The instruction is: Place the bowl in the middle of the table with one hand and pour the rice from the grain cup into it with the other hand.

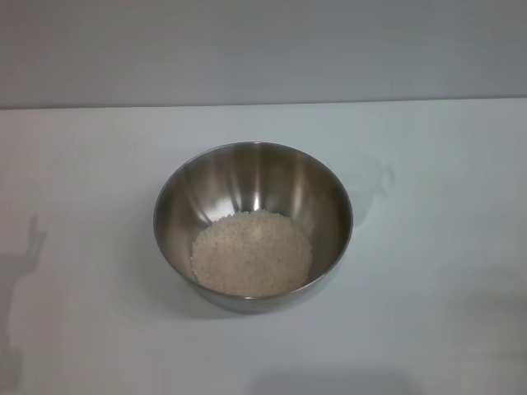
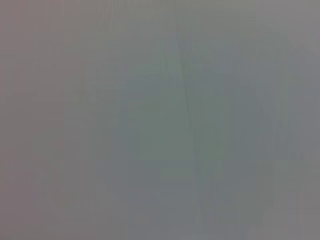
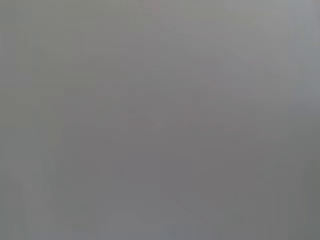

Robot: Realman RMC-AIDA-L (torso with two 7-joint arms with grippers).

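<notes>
A: Which way does the steel mixing bowl (image 1: 253,224) face, and where is it?

B: It stands upright, mouth open to the ceiling, near the middle of the white table (image 1: 436,271). It is round, so it has no long axis to speak of.

A: How does it look?

B: Shiny brushed metal, deep, with walls narrowing to a small base. A pale, granular heap of rice (image 1: 251,253) covers the bottom, sitting a little toward the near side.

A: And the surroundings?

B: A matte white tabletop, meeting a plain grey wall (image 1: 263,49) behind. A faint shadow lies at the table's left edge.

A: The grippers?

B: Neither gripper shows in the head view, and both wrist views give only a blank grey field, so I cannot tell their state.
</notes>
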